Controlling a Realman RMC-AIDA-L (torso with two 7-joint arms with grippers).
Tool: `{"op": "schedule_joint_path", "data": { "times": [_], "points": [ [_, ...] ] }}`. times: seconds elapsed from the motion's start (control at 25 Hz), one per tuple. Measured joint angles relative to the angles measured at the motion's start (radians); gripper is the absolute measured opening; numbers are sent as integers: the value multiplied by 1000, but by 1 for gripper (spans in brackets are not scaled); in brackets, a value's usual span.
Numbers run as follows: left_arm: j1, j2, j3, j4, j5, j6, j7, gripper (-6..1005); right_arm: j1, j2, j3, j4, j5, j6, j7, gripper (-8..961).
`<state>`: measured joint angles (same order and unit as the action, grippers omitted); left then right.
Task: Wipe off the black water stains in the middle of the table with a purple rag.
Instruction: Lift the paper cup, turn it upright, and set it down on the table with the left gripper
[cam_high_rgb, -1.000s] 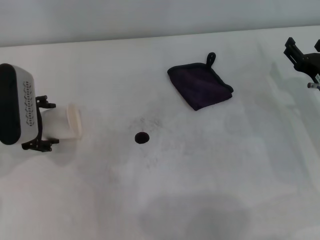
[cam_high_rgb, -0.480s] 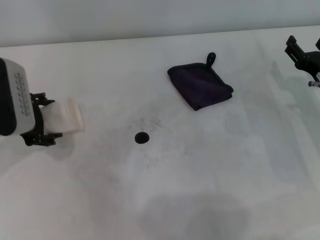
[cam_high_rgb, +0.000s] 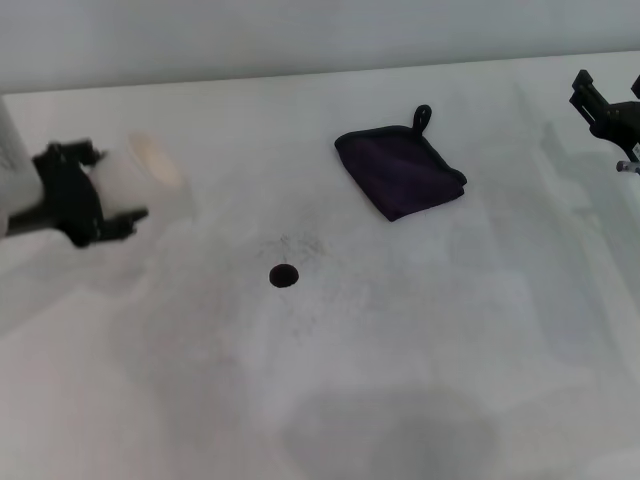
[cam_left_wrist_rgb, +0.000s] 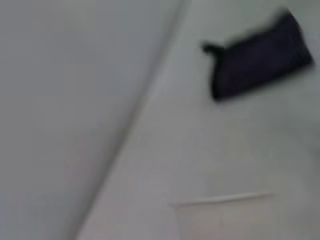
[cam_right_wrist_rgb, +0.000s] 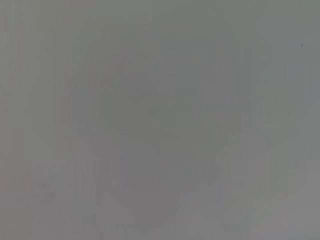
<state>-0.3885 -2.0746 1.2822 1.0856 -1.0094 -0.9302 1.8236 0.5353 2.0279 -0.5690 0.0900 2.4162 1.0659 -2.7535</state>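
The black water stain is a small round blot near the middle of the white table, with faint grey speckles around it. The purple rag lies folded and flat on the table beyond and to the right of the stain, its loop pointing away from me. It also shows in the left wrist view. My left gripper is at the left, raised, and shut on a white paper cup. My right gripper is parked at the far right edge, away from the rag.
The cup's rim shows in the left wrist view. A large faint grey shadow patch lies on the table's near side. The table's back edge meets a grey wall. The right wrist view shows only plain grey.
My left gripper has lifted the white paper cup and carried it up and away from the table's near left, tilting it. The rag, the stain and the right arm have not moved.
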Motion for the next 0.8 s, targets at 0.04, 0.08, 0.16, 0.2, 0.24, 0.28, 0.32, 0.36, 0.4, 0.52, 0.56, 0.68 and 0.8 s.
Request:
{"op": "schedule_joint_path", "data": {
  "times": [0.04,0.08,0.16,0.2,0.24,0.28,0.32,0.36,0.4,0.52,0.56,0.68,0.8],
  "points": [
    [3,0,-19,-10,-58,-5,20,756,0,0,0,0,0,0,0,873],
    [8,0,-35,-23,-115,-9,42,752,0,0,0,-1,0,0,0,873],
    [20,0,-49,-61,-251,-13,95,744,-1,0,0,-1,0,0,0,873],
    [25,-1,-50,-82,-313,-15,119,740,-2,0,0,-1,0,1,0,873],
    [28,-1,-51,-123,-398,-15,153,740,-3,0,0,-1,0,1,0,873],
    [28,-1,-51,-166,-475,-15,181,740,-4,0,0,-1,0,2,0,873],
    [27,-2,-49,-211,-545,-17,215,740,-5,0,0,-1,0,2,0,873],
    [18,-1,-49,-279,-638,-25,263,740,-6,0,0,-1,0,2,0,873],
    [9,-2,-47,-343,-708,-37,305,740,-7,0,0,-1,0,2,0,873],
    [-31,-4,-48,-567,-949,-97,491,739,-7,0,0,1,-1,4,0,873],
    [-37,-5,-47,-622,-1020,-116,539,739,-8,0,0,4,-1,7,0,873],
    [-43,-11,-44,-766,-1218,-181,676,739,-9,0,0,9,-4,14,0,873],
    [-44,-17,-44,-870,-1343,-235,745,739,-9,0,0,11,-8,16,1,872]
  ]
}}
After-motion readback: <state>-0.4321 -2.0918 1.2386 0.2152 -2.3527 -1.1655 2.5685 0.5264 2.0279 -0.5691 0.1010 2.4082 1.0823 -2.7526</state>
